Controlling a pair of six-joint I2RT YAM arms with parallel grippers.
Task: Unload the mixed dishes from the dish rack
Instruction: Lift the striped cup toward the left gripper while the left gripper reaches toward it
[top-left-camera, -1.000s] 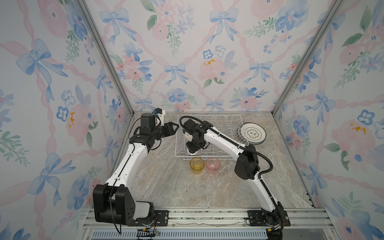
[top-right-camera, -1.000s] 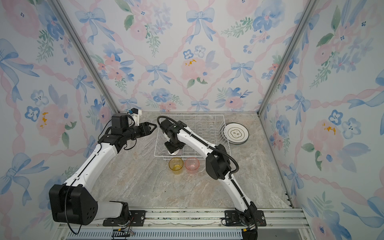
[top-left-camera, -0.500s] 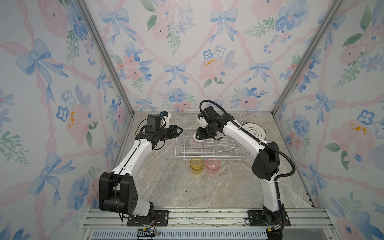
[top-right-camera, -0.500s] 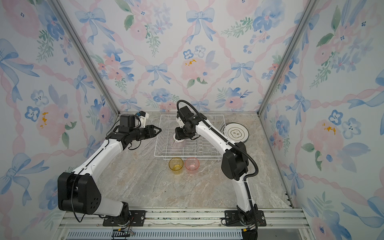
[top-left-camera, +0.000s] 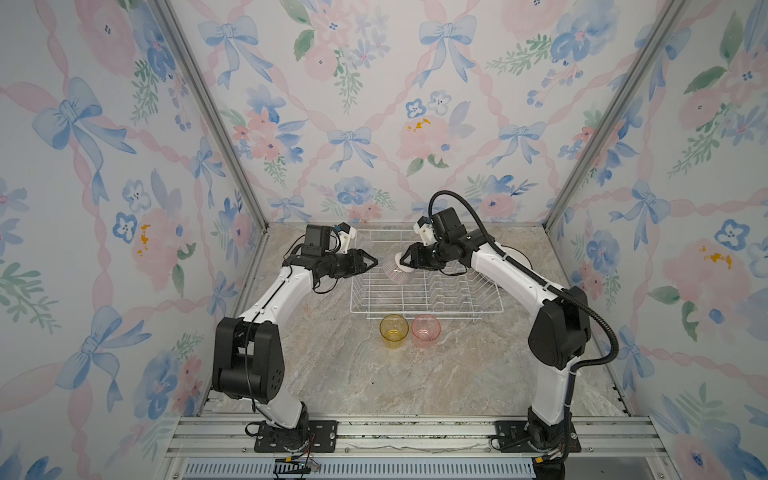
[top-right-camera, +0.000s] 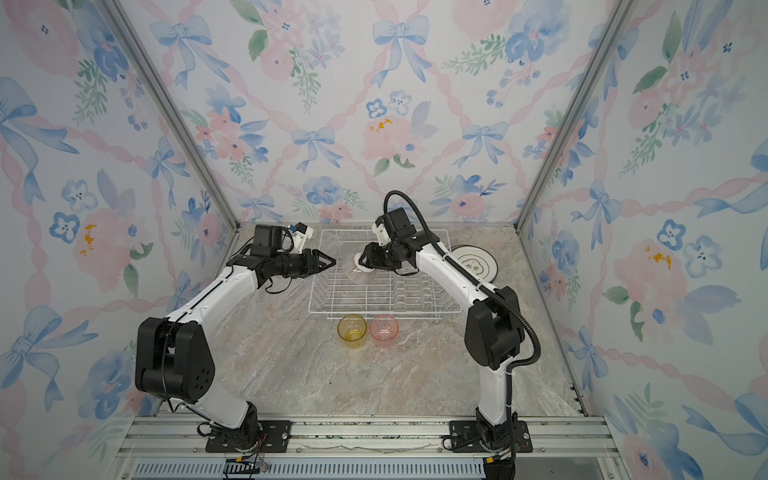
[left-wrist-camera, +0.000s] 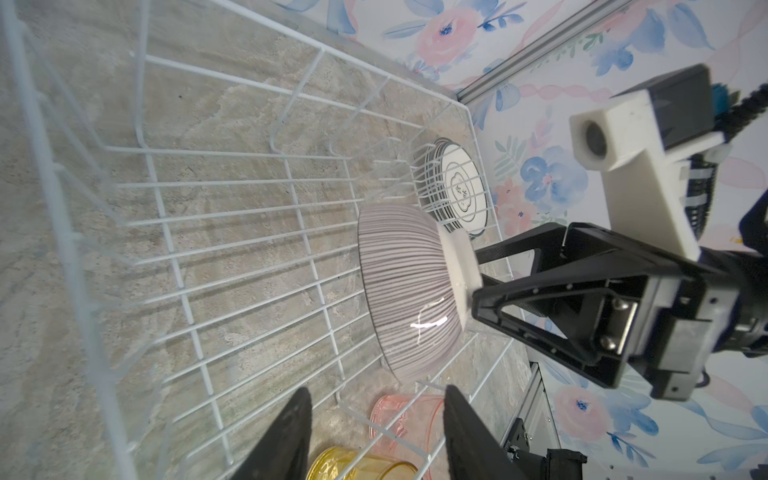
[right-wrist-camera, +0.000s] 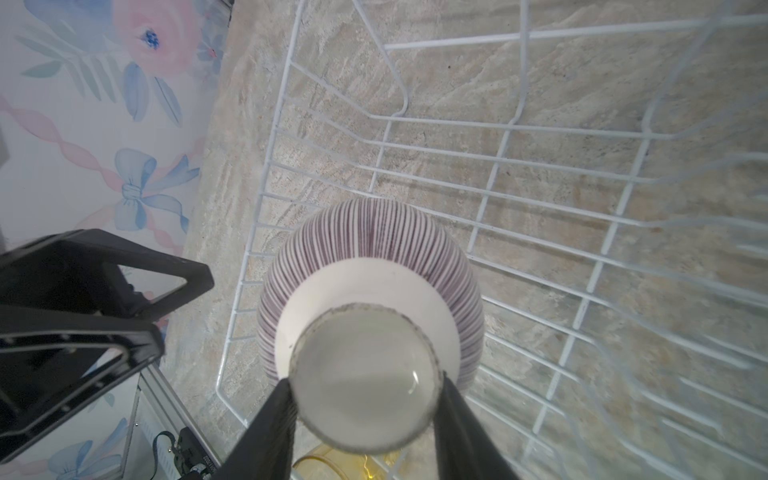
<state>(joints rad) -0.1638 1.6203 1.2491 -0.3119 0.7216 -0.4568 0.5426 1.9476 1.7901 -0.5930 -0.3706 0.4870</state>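
Note:
My right gripper (top-left-camera: 405, 262) is shut on the white foot ring of the small purple-striped bowl (top-left-camera: 394, 269), which is tipped on its side in the air over the back left part of the dish rack (top-left-camera: 428, 311). In the right wrist view the bowl (right-wrist-camera: 370, 249) fills the space between my fingers. My left gripper (top-left-camera: 374, 262) stands open at the rack's left rim and points at the bowl's mouth, a short gap away. The yellow tumbler (top-left-camera: 393, 330) and the pink tumbler (top-left-camera: 426, 329) stand upright on the table just in front of the rack.
A stack of white dark-rimmed plates (top-right-camera: 473, 263) lies on the marble table right of the rack, partly behind my right arm. The plate-slot prongs (left-wrist-camera: 399, 174) stand in the rack's right half. Floral walls close in the back and both sides.
My right gripper has lifted the bowl from the rack's front left and carried it up and back. My left gripper has moved right, toward the bowl.

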